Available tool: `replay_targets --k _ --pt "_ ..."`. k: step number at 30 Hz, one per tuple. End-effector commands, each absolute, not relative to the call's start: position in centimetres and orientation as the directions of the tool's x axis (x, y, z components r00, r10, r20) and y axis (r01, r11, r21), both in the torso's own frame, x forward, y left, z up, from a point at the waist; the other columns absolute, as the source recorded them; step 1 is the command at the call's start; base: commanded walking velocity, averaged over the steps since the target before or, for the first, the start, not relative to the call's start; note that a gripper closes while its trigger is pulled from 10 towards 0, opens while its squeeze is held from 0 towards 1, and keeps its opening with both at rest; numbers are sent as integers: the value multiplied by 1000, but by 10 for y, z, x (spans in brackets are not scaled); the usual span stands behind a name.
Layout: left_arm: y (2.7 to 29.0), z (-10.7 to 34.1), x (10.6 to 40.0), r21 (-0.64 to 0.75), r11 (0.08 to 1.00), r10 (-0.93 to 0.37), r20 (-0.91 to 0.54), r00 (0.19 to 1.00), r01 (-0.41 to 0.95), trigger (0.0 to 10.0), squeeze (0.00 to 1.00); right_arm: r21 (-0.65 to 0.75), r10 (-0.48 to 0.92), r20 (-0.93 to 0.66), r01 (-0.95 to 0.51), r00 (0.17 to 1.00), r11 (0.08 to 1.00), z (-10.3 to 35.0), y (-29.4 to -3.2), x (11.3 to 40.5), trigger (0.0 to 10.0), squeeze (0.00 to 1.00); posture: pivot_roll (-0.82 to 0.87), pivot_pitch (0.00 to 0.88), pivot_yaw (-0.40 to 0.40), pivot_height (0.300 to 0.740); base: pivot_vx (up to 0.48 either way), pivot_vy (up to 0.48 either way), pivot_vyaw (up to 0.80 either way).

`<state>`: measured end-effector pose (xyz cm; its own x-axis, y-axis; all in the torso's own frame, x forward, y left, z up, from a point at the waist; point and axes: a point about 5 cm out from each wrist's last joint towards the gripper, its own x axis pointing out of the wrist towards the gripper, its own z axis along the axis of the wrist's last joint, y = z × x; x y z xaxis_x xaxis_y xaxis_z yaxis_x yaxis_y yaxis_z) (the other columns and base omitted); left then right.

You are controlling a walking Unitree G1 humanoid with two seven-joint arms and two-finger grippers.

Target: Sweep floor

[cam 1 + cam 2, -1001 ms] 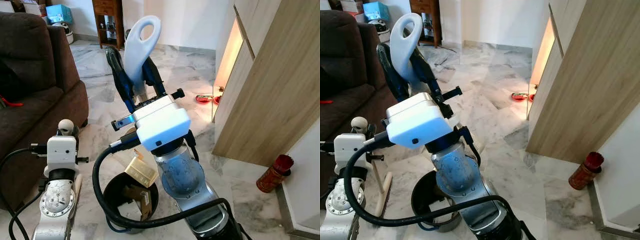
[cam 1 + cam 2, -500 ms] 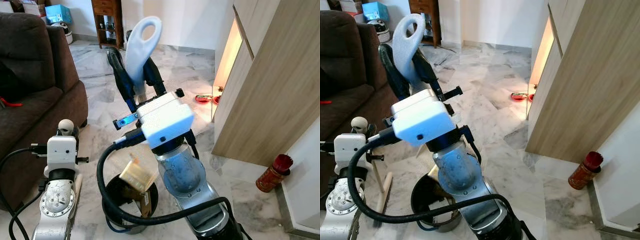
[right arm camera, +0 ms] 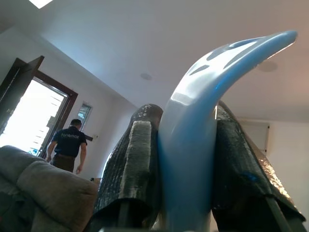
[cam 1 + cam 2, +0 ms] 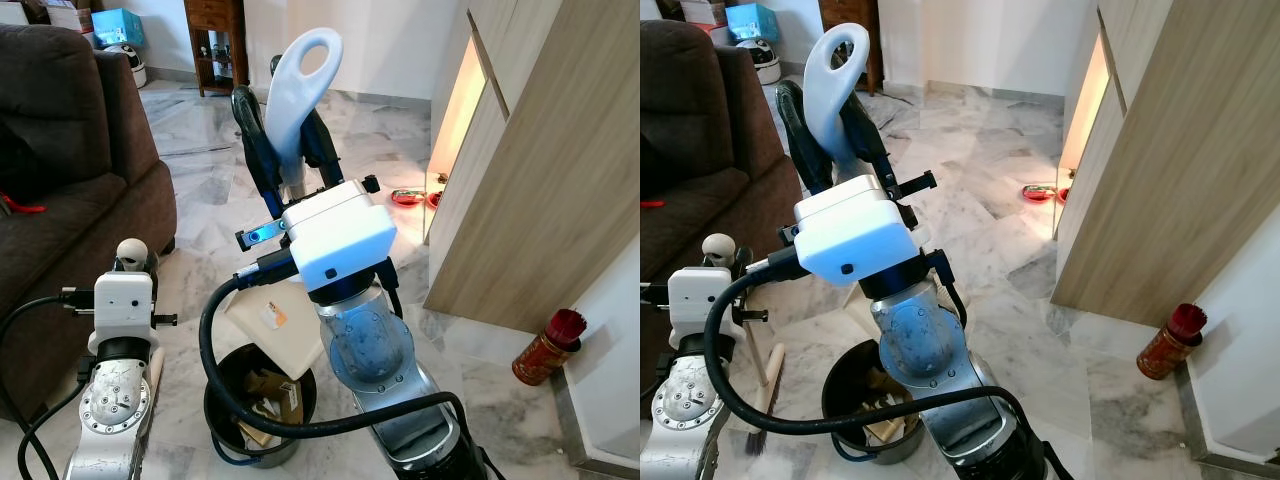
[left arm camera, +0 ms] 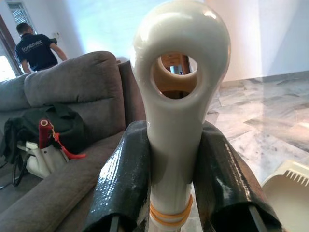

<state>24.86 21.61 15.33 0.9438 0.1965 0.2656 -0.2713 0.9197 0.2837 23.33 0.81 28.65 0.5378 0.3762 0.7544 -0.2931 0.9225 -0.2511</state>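
1. The right gripper (image 4: 285, 160) is raised at chest height, its two black fingers clamped on the pale blue dustpan handle (image 4: 302, 85) (a loop-ended grip pointing upward).
2. The dustpan (image 4: 278, 325) hangs below the right wrist, tilted over the black bin (image 4: 228, 372), which stands on the marble floor (image 4: 380, 150) and holds cardboard scraps.
3. The left gripper (image 5: 169, 193) is closed on the cream broom handle (image 5: 178, 96), one finger on each side, just below its loop end.
4. The broom stick (image 4: 765, 375) stands beside the brown sofa (image 4: 60, 170), left of the bin.
5. A red can (image 4: 548, 347) stands by the wooden cabinet (image 4: 540, 170).
6. A person (image 5: 36, 48) stands behind the sofa.
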Motion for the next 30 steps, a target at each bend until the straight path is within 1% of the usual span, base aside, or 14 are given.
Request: replay_targets --k 1,4,6,7,9,11,14,15,18,20,21,23,28,30 --pt "215 161 250 299 913 179 315 932 -276 10000 0 -207 335 809 -299 483 932 303 7 226 10000 0 43 0 -28 740 0 0 0" --pt "214 161 251 297 915 177 311 934 -272 10000 0 -208 306 796 -239 522 948 299 -3 238 10000 0 46 0 -27 740 0 0 0" --pt "213 159 251 291 921 167 303 938 -258 10000 0 -217 276 779 -171 564 961 294 -18 252 10000 0 46 0 -27 740 0 0 0" --pt "213 159 251 291 921 167 303 938 -258 10000 0 -217 276 779 -171 564 961 294 -18 252 10000 0 46 0 -27 740 0 0 0" --pt "208 157 252 279 936 136 282 950 -216 10000 0 -250 220 743 -43 633 967 282 -49 274 10000 0 37 0 -29 740 0 0 0" --pt "206 155 252 273 942 120 271 955 -195 10000 0 -253 170 716 24 677 967 274 -69 285 10000 0 38 0 -29 740 0 0 0" --pt "205 153 252 267 945 115 263 958 -187 10000 0 -255 71 663 136 745 957 256 -107 301 10000 0 36 0 -28 740 0 0 0" --pt "206 150 251 256 948 123 253 960 -189 10000 0 -255 10 619 189 785 948 243 -129 309 10000 0 36 0 -28 740 0 0 0" --pt "209 147 250 237 951 141 232 962 -197 10000 0 -244 -52 560 225 827 943 227 -151 315 10000 0 33 0 -25 740 0 0 0" --pt "212 144 250 224 954 154 211 965 -201 10000 0 -230 -82 527 235 846 944 218 -160 316 10000 0 32 0 -25 740 0 0 0" --pt "215 140 250 221 952 173 182 968 -212 10000 0 -197 -105 475 222 874 955 205 -166 319 10000 0 32 0 -22 740 0 0 0" --pt "218 132 250 218 951 192 134 972 -218 10000 0 -158 -125 430 211 894 965 191 -171 320 10000 0 32 0 -22 740 0 0 0" --pt "227 123 245 205 943 248 90 964 -262 10000 0 -85 -144 354 186 924 979 171 -175 321 10000 0 35 0 -15 740 0 0 0" --pt "230 114 241 166 951 259 42 965 -263 10000 0 -59 -168 307 195 937 979 159 -178 322 10000 0 35 0 -14 740 0 0 0"
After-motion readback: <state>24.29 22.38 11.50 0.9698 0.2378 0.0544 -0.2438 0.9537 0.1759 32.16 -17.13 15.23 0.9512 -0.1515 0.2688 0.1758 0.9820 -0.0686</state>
